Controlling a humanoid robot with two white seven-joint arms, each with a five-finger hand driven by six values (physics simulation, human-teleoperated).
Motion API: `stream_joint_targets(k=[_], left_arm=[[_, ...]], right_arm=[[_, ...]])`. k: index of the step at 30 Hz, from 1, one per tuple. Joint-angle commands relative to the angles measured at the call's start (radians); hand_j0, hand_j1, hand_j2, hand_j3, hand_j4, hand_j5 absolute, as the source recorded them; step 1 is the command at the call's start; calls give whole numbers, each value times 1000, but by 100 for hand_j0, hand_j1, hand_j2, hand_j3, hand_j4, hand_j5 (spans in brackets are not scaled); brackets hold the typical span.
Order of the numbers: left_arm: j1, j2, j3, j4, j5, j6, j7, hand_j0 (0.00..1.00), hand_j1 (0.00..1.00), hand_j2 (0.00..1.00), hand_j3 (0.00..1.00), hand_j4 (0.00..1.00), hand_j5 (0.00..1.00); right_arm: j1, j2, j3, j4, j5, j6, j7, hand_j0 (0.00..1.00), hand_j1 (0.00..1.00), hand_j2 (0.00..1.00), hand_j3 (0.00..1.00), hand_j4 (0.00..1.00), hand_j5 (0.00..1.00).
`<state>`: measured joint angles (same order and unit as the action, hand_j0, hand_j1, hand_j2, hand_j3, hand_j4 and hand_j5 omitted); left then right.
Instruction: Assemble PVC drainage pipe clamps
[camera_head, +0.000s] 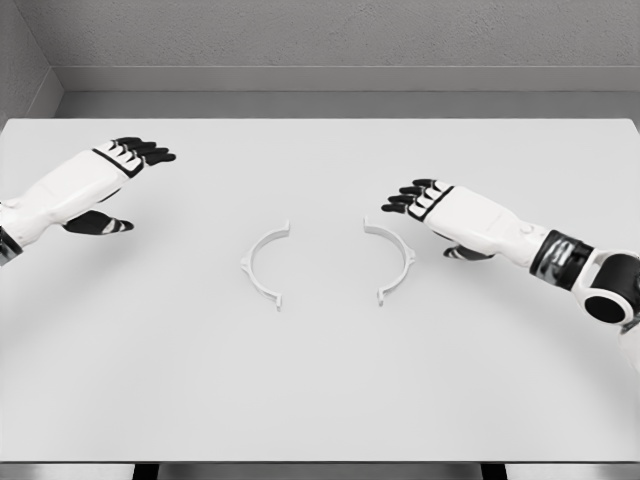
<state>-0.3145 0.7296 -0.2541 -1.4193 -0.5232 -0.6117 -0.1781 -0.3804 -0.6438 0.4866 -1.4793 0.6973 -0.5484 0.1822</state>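
Two white clamp halves — left half (263, 264), right half (392, 261) — apart, openings facing.

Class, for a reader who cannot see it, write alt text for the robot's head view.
Two white half-ring clamp pieces, the left half and the right half, lie apart on a white table, their open sides facing each other. The left hand and right hand, fingers open and holding nothing, hover on either side of them.
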Motion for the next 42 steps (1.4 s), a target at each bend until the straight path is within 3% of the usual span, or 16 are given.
stream_joint_targets(k=[1,13,42], left_arm=[[0,-10,-2,0,8,1,0,100,100,100,100,100,100],[0,-49,-10,7,5,1,0,100,100,100,100,100,100],[-20,-70,-16,36,3,1,0,100,100,100,100,100,100]], right_arm=[[0,15,6,2,-4,1,0,100,100,100,100,100,100],[-34,53,38,82,4,-1,0,100,100,100,100,100,100],[-49,95,72,71,10,1,3,100,100,100,100,100,100]])
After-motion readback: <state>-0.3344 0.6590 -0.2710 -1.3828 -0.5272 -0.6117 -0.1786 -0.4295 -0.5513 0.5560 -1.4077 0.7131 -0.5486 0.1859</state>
